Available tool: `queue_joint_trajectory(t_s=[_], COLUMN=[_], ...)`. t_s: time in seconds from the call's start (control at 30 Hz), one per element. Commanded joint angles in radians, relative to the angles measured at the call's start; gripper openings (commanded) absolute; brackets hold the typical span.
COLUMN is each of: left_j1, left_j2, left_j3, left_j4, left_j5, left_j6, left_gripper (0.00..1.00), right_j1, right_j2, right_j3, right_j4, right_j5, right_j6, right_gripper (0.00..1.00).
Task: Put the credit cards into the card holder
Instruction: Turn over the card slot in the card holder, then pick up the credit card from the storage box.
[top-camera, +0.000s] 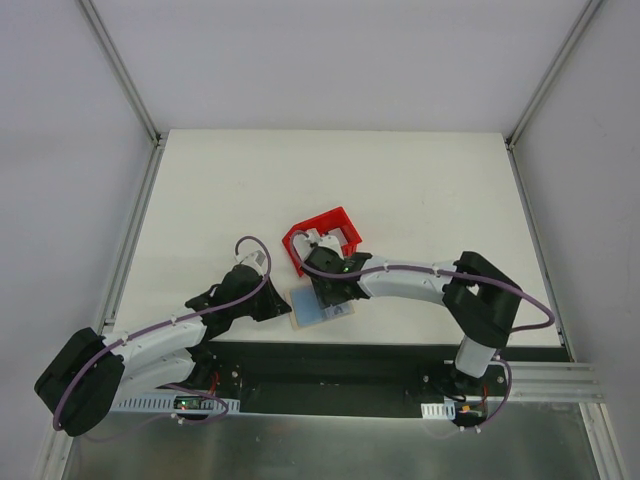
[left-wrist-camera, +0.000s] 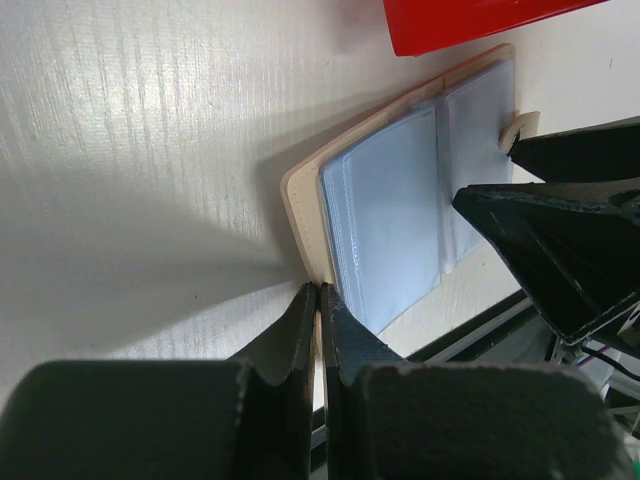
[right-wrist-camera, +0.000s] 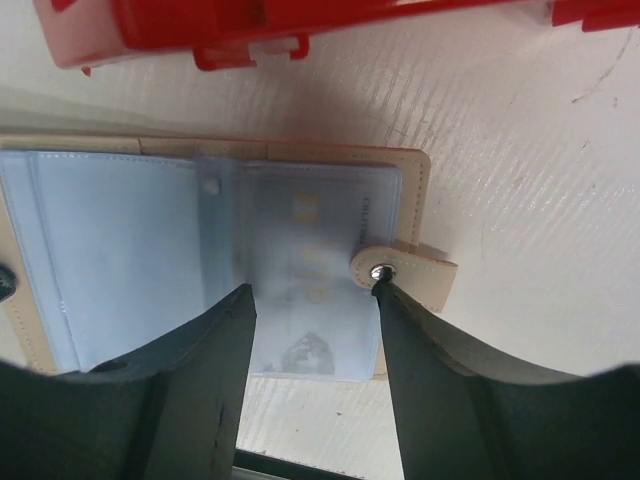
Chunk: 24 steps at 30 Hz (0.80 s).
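Note:
The card holder (top-camera: 312, 312) lies open near the table's front edge, tan outside with pale blue sleeves (left-wrist-camera: 385, 215). My left gripper (left-wrist-camera: 319, 290) is shut on the holder's tan left edge (left-wrist-camera: 303, 215), which looks slightly raised over its shadow. My right gripper (right-wrist-camera: 312, 290) stands open over the holder's right page. Its right fingertip (right-wrist-camera: 385, 292) touches the snap stud (right-wrist-camera: 379, 271) on the strap. One whitish credit card (right-wrist-camera: 305, 255) with yellowish marks shows through the translucent sleeve between the fingers. No other credit cards show clearly.
A red plastic bin (top-camera: 322, 240) stands just beyond the holder, close to its far edge (right-wrist-camera: 300, 25). The black strip of the table's near edge (top-camera: 350, 352) runs right below the holder. The right gripper's fingers (left-wrist-camera: 560, 250) fill the right of the left wrist view.

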<state>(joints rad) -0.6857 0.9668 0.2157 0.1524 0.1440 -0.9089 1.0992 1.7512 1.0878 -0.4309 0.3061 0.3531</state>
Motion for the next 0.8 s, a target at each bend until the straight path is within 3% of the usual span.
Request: queue_joint_trajectory(t_s=[0.0, 0.17, 0.4, 0.5, 0.77], left_j1=[0.002, 0.002, 0.002, 0.003, 0.003], left_j2=[0.007, 0.01, 0.018, 0.03, 0.041], left_j3=[0.007, 0.007, 0.01, 0.011, 0.022], left_j4=[0.004, 0.004, 0.001, 0.001, 0.001], left_j5=[-0.027, -0.027, -0.043, -0.052, -0.049], left_j6=[0.001, 0.002, -0.002, -0.01, -0.015], left_gripper=[0.0, 0.0, 0.0, 0.0, 0.0], right_j1=[-0.004, -0.024, -0.153, -0.222, -0.349], right_j2=[0.007, -0.113, -0.24, -0.222, -0.036], right_j3=[0.05, 0.081, 0.161, 0.214, 0.403], right_j4=[-0.077, -0.068, -0.049, -0.035, -0.049], right_j5=[0.027, -0.001, -0.133, -0.2, -0.409], right_j6=[-0.023, -0.084, -0.173, -0.206, -0.259], right_gripper=[0.55, 0.59, 0.66, 0.74, 0.75])
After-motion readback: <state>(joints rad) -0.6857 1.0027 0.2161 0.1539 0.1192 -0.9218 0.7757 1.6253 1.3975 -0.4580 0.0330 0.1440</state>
